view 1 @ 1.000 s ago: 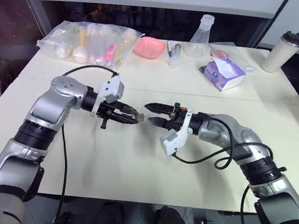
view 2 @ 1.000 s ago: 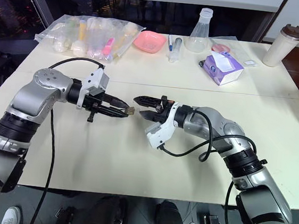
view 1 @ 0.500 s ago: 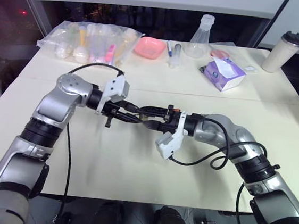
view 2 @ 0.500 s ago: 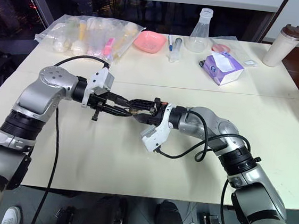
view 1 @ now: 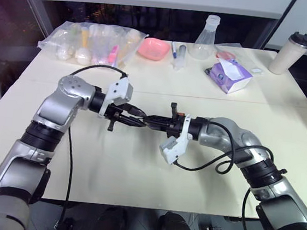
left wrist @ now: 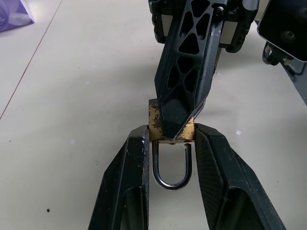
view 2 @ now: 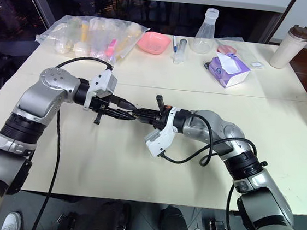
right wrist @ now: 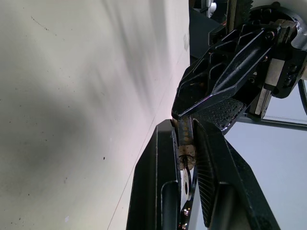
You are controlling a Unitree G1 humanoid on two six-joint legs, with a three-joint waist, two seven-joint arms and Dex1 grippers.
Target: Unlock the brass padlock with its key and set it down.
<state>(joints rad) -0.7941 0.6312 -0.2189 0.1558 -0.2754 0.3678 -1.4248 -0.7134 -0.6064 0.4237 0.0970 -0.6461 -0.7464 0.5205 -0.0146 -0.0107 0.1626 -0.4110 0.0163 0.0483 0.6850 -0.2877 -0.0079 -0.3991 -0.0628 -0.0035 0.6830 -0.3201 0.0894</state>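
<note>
Cream table (view 1: 136, 179) with clutter along its far edge. Landmark: pink bowl (view 1: 153, 48). Left of the bowl, a clear plastic bag (view 1: 92, 44) of small items. Just right of the bowl, a syringe (view 1: 174, 51), then a glass flask (view 1: 203, 39). Further right, a purple tissue box (view 1: 228, 75). Far right of the bowl, a lidded cup (view 1: 290, 52).
</note>
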